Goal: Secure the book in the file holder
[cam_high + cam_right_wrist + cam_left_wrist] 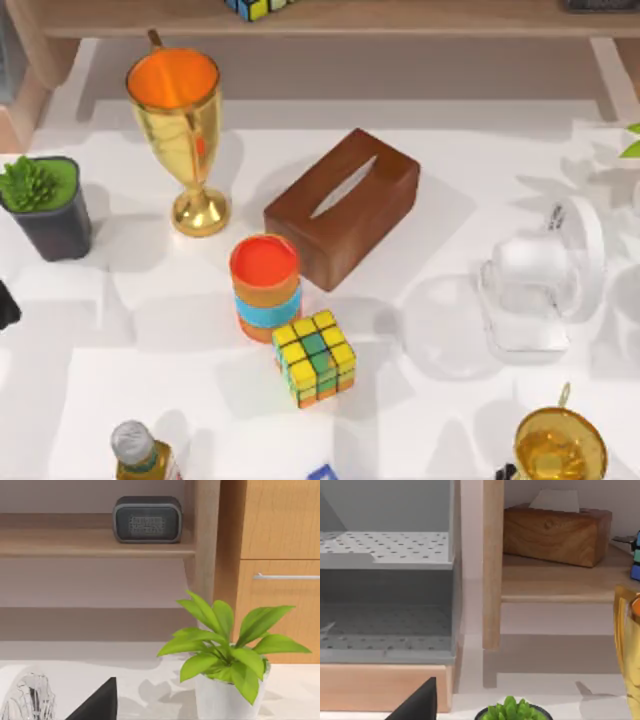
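orange-lined gold trophy cup (180, 110); grey perforated file holder (385, 605)

The bench (90, 400) is crowded through its middle: a brown tissue box (342, 207), a striped orange cup (265, 286) and a colour cube (314, 357) stand close together, the cup just beside both. A gold trophy (185, 130) and potted succulent (42, 205) block the left. Open white surface lies between cube and a white desk fan (535, 290) at right
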Controlling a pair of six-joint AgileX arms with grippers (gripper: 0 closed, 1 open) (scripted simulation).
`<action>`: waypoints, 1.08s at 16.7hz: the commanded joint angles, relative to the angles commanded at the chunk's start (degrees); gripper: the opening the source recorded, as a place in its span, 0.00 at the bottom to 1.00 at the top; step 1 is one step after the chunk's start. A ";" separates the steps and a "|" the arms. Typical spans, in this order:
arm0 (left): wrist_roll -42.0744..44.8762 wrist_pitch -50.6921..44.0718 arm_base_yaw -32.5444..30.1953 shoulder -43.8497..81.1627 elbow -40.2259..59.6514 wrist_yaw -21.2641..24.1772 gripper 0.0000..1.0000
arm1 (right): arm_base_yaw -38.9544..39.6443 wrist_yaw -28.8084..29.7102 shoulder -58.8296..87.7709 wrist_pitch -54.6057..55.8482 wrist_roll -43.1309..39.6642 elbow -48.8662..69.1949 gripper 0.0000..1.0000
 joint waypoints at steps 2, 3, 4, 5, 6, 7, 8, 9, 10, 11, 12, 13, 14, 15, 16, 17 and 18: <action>0.03 -0.23 -1.64 8.73 8.90 -1.45 1.00 | 0.00 0.00 0.00 0.00 0.00 0.00 1.00; 0.05 -0.35 -2.53 13.70 14.02 -2.25 1.00 | 0.00 0.00 0.00 0.00 0.00 0.00 1.00; 0.07 -0.48 -3.46 18.95 19.46 -3.07 1.00 | 0.00 0.00 0.00 0.00 0.00 0.00 1.00; 0.09 -0.61 -4.43 24.45 25.16 -3.93 1.00 | 0.00 0.00 0.00 0.00 0.00 0.00 1.00; 0.11 -0.75 -5.42 30.09 31.02 -4.81 1.00 | 0.00 0.00 0.00 0.00 0.00 0.00 1.00; 0.13 -0.89 -6.44 35.84 37.02 -5.71 1.00 | 0.00 0.00 0.00 0.00 0.00 0.00 1.00; 0.15 -1.03 -7.46 41.61 43.08 -6.62 1.00 | 0.00 0.00 0.00 0.00 0.00 0.00 1.00; 0.17 -1.16 -8.47 47.36 49.11 -7.51 1.00 | 0.00 0.00 0.00 0.00 0.00 0.00 1.00; 0.19 -1.30 -9.44 52.99 55.00 -8.37 1.00 | 0.00 0.00 0.00 0.00 0.00 0.00 1.00; 0.21 -1.43 -10.37 58.40 60.65 -9.20 1.00 | 0.00 0.00 0.00 0.00 0.00 0.00 1.00; 0.23 -1.55 -11.26 63.55 66.01 -9.99 1.00 | 0.00 0.00 0.00 0.00 0.00 0.00 1.00; 0.25 -1.67 -12.11 68.45 71.04 -10.74 1.00 | 0.00 0.00 0.00 0.00 0.00 0.00 1.00; 0.27 -1.78 -12.91 73.03 75.73 -11.46 1.00 | 0.00 0.00 0.00 0.00 0.00 0.00 1.00; 0.28 -1.88 -13.65 77.22 80.02 -12.11 1.00 | 0.00 0.00 0.00 0.00 0.00 0.00 1.00; 0.29 -1.97 -14.31 80.96 83.86 -12.70 1.00 | 0.00 0.00 0.00 0.00 0.00 0.00 1.00; 0.31 -2.05 -14.89 84.20 87.21 -13.21 1.00 | 0.00 0.00 0.00 0.00 0.00 0.00 1.00; 0.32 -2.11 -15.37 86.91 89.99 -13.64 1.00 | 0.00 0.00 0.00 0.00 0.00 0.00 1.00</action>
